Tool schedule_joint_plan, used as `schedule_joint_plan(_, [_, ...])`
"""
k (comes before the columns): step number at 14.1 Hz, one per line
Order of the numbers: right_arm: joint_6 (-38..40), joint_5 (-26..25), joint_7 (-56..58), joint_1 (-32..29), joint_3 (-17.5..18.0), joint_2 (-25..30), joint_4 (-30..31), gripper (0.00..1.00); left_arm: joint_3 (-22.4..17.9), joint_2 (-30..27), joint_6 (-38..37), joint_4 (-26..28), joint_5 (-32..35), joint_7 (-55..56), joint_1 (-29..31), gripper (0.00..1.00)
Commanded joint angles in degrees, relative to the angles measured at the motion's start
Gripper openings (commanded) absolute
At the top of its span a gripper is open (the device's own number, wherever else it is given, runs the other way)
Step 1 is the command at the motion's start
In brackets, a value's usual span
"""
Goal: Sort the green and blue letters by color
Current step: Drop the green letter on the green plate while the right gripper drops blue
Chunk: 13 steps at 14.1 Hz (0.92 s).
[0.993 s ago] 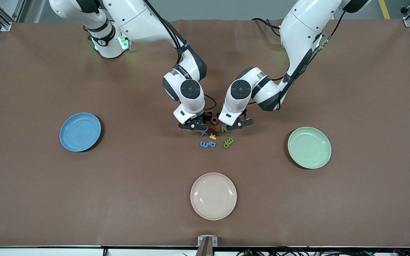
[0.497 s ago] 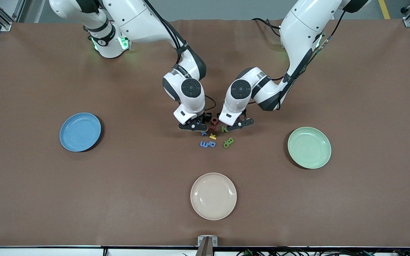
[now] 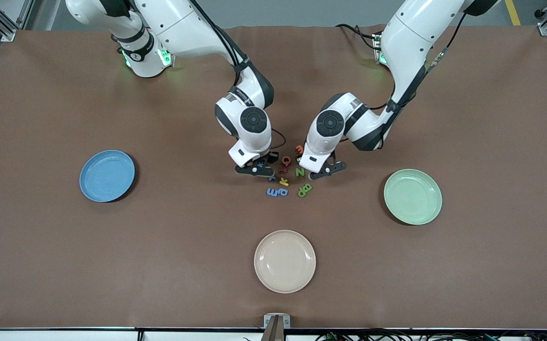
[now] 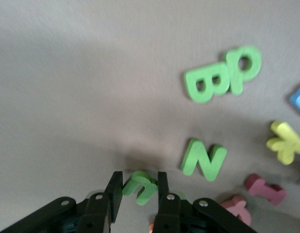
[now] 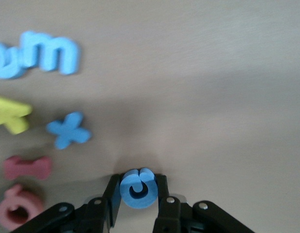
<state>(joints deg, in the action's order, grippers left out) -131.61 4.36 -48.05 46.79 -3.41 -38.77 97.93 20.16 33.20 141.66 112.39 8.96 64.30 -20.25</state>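
At the middle of the brown table [image 3: 65, 265] both arms reach down to a small cluster of foam letters. The right gripper [image 5: 138, 194] has its fingers pinched on a round blue letter [image 5: 137, 188], held just over the table at the right arm's end of the cluster. The left gripper [image 4: 139, 193] has its fingers closed on a small curved green letter [image 4: 140, 187], just above the table at the left arm's end of the cluster. Still lying on the table are a green N [image 4: 204, 159], with a green B [image 4: 208, 85] and a green P [image 4: 243, 68] touching each other nearer to the front camera than the N. A blue X-shaped letter [image 5: 68, 131] lies close by the right gripper, and a blue m [image 5: 51, 51] touches a round blue letter [image 5: 5, 62] at the camera-side edge of the cluster. Among them sit a yellow letter [image 5: 9, 116], a red letter [image 5: 27, 167] and a pink round letter [image 5: 16, 211]. A blue plate [image 3: 107, 175] stands well apart toward the right arm's end of the table, a green plate [image 3: 413, 196] well apart toward the left arm's end, and a beige plate [image 3: 285, 261] nearer to the front camera than the letters; none of the three holds a letter.
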Motion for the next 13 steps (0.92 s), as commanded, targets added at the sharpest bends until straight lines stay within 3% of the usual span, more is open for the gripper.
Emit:
schedule_joint_plan(1, [8.1, -1.0, 2.8, -5.3, 0.6, 8.2, 1.8, 0.0, 2.3, -3.9, -1.2, 1.6, 1.1, -1.1, 3.8, 0.2])
schedule_joint_plan(4, [8.5, -1.0, 14.2, -12.7, 0.6, 19.4, 12.8, 0.0, 5.4, -6.6, -6.4, 1.3, 1.1, -7.6, 9.9, 0.2])
schedule_joint_plan(7, [8.3, -1.0, 31.8, -23.4, 0.6, 28.9, 22.9, 0.0, 5.4, -10.0, -10.6, 1.3, 1.1, -14.4, 14.4, 0.2])
schedule_joint_plan(9, [5.8, -1.0, 46.0, -31.1, 0.6, 31.8, 27.5, 0.0, 5.4, -10.3, -10.8, 1.3, 1.3, -18.2, 17.7, 0.2])
schedule_joint_plan(13, [-2.8, -1.0, 67.8, -44.6, 0.6, 31.8, 34.1, 0.0, 5.1, -9.7, -10.8, 0.6, 3.2, -23.6, 23.9, 0.2])
